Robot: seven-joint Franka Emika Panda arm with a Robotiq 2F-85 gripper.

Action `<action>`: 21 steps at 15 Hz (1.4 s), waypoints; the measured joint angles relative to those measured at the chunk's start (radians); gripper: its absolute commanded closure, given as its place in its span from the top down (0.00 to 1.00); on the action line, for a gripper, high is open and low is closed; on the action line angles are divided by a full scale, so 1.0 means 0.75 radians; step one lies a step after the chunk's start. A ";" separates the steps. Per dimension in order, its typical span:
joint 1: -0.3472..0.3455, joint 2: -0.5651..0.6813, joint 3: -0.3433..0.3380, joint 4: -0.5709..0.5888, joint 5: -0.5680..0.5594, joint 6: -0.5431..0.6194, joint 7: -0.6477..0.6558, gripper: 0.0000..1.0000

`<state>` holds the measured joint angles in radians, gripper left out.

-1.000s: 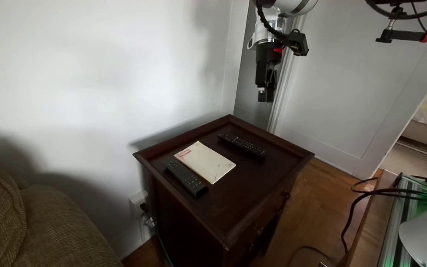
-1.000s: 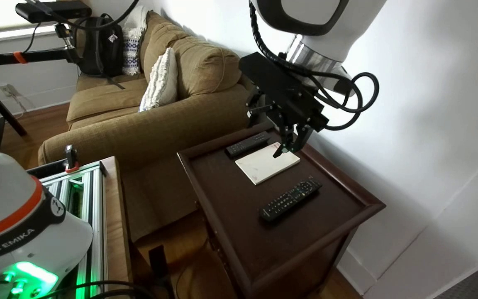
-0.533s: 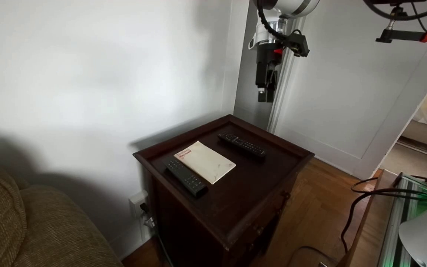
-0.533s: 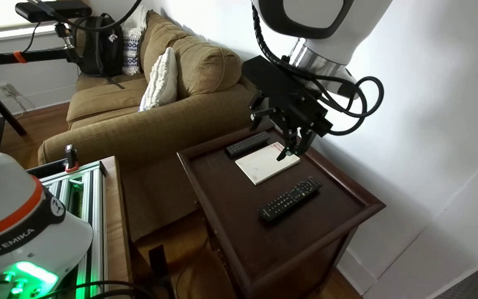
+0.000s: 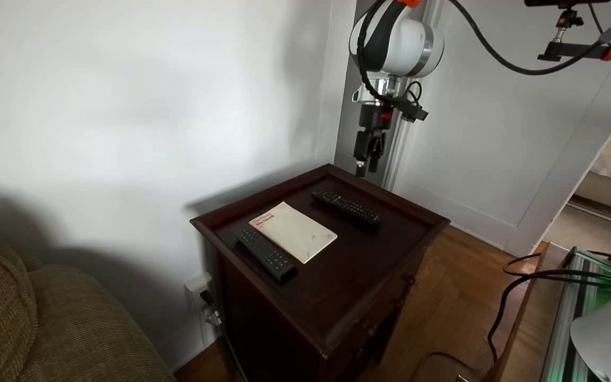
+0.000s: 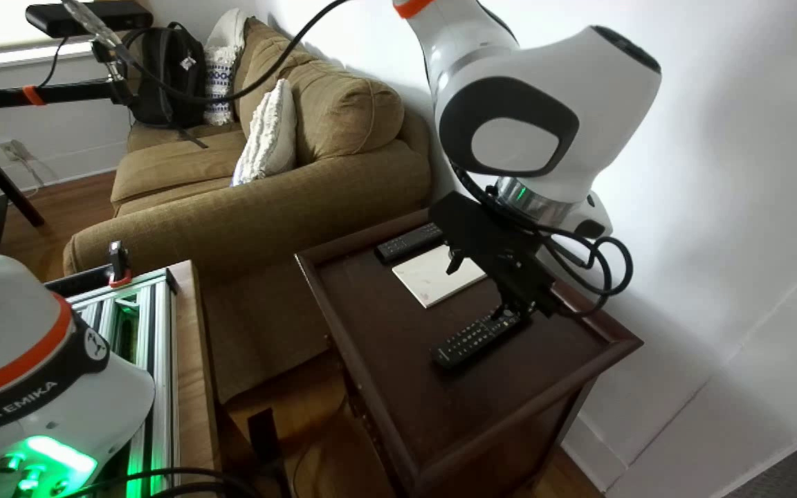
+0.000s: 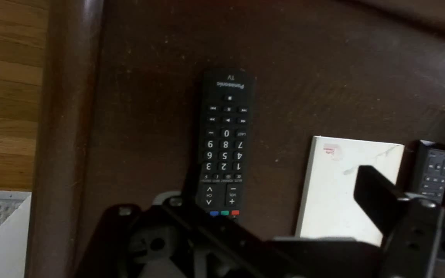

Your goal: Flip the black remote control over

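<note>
The black remote control, long and slim with Panasonic print, lies buttons up on a dark wooden cabinet; it shows in both exterior views (image 5: pixel 345 206) (image 6: pixel 471 340) and the wrist view (image 7: pixel 225 146). My gripper is open and empty above the cabinet top, in both exterior views (image 5: pixel 367 167) (image 6: pixel 479 287) and the wrist view (image 7: pixel 279 173). In the wrist view the left finger overlaps the remote's lower left edge and hides its lower end. The right finger is over a white booklet (image 7: pixel 338 173). The fingers look apart from the remote, above it.
A chunkier black remote (image 5: pixel 265 253) lies on the booklet's far side, near the cabinet's edge. The cabinet (image 6: pixel 371 408) has a raised rim. The wall (image 6: pixel 703 277) stands close behind it, and a brown sofa (image 6: pixel 288 207) stands beside it.
My gripper and arm have come down towards the cabinet top, mostly in the last half second. The remotes and the booklet have not moved.
</note>
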<state>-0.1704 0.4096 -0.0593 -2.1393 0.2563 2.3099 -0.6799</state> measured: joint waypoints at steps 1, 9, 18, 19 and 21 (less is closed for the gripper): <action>-0.016 0.037 0.018 0.010 0.016 0.041 -0.007 1.00; -0.154 0.267 0.147 0.153 0.072 0.128 -0.073 1.00; -0.197 0.335 0.169 0.184 0.075 0.128 -0.077 1.00; -0.204 0.354 0.173 0.195 0.075 0.128 -0.077 1.00; -0.221 0.389 0.183 0.219 0.075 0.128 -0.081 1.00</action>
<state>-0.3363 0.7017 0.0782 -1.9749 0.3126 2.4057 -0.7410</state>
